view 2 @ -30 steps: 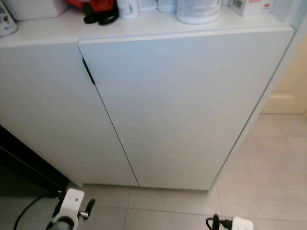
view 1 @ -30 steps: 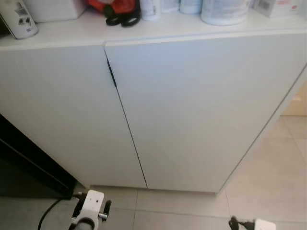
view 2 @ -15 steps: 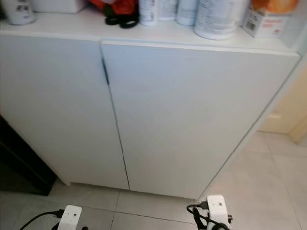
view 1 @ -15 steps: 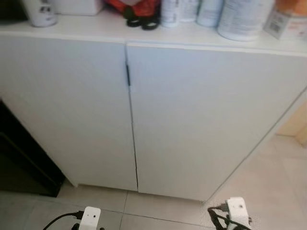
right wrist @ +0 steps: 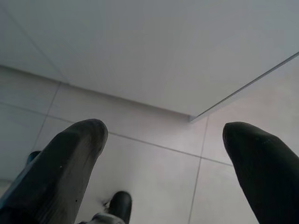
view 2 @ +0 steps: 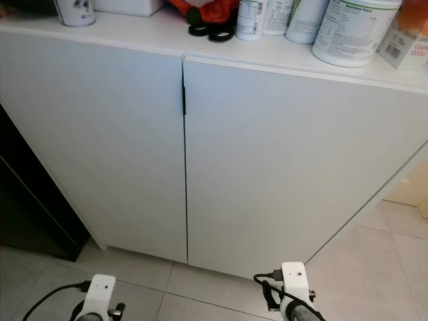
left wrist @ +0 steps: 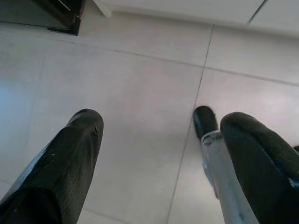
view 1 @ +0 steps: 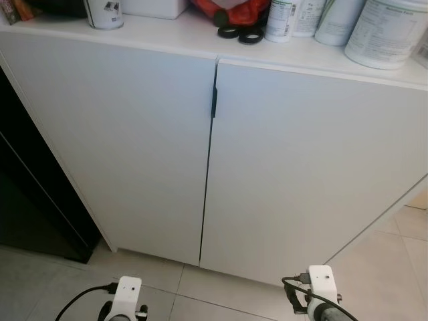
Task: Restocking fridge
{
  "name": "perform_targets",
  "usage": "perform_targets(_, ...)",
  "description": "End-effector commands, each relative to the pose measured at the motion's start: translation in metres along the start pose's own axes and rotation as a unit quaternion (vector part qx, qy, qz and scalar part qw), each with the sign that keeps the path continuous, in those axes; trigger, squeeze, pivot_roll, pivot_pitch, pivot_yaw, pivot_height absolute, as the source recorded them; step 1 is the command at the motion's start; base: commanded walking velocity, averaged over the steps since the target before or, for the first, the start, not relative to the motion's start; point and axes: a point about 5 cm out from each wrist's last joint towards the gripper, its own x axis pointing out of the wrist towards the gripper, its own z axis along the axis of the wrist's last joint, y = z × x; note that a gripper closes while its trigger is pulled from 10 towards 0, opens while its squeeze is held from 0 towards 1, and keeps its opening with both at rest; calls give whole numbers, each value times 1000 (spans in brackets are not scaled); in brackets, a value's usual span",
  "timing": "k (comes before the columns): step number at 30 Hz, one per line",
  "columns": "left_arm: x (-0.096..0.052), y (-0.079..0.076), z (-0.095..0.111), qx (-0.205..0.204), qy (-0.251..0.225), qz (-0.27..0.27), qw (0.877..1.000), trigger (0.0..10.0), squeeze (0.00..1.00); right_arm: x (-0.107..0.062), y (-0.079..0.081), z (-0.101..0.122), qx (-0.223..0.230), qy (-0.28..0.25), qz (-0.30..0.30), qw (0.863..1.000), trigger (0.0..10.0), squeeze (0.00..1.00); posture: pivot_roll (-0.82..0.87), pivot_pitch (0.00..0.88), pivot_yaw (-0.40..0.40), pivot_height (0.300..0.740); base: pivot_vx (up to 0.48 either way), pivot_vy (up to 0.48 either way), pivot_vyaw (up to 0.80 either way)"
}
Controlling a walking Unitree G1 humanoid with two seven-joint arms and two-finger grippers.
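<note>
Cabinet (view 1: 281, 174) doors closed, tubs (view 2: 358, 30) cropped, left pincer (left wrist: 154, 154), right pincer (right wrist: 163, 154) spread.

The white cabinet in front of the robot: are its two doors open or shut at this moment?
Shut. Both doors of the white cabinet lie flush, with only a thin dark seam between them.

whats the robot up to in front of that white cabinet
The robot stands facing a white two-door cabinet, both doors shut. Nothing is being handled. The left gripper and right gripper hang low over the tiled floor, both open and empty. On the cabinet top sit a large white tub, some bottles, a can, something red and two black rings. No fridge contents are in view.
</note>
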Motion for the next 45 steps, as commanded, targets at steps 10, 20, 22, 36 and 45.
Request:
perform_targets(10,0,12,32,-88,-119,-20,989,10000,0,5,13,29,52,-93,3,994,10000,0,27,95,-21,740,0,0,0)
perform_targets(20,-20,6,86,-75,-333,-24,940,10000,0,-15,-12,64,62,-267,-43,961,10000,0,-43,113,14,740,0,0,0)
perform_targets(22,-29,10,79,-56,-355,-16,933,10000,0,-29,-18,53,56,-290,-56,954,10000,0,-69,105,19,740,0,0,0)
perform_targets(36,-28,15,29,-34,-263,-18,964,10000,0,-36,-34,4,52,-205,-74,975,10000,0,-86,29,-9,740,0,0,0)
perform_targets(45,-10,17,-35,0,45,-7,999,10000,0,-20,-7,-48,-12,60,-21,998,10000,0,-71,0,-15,740,0,0,0)
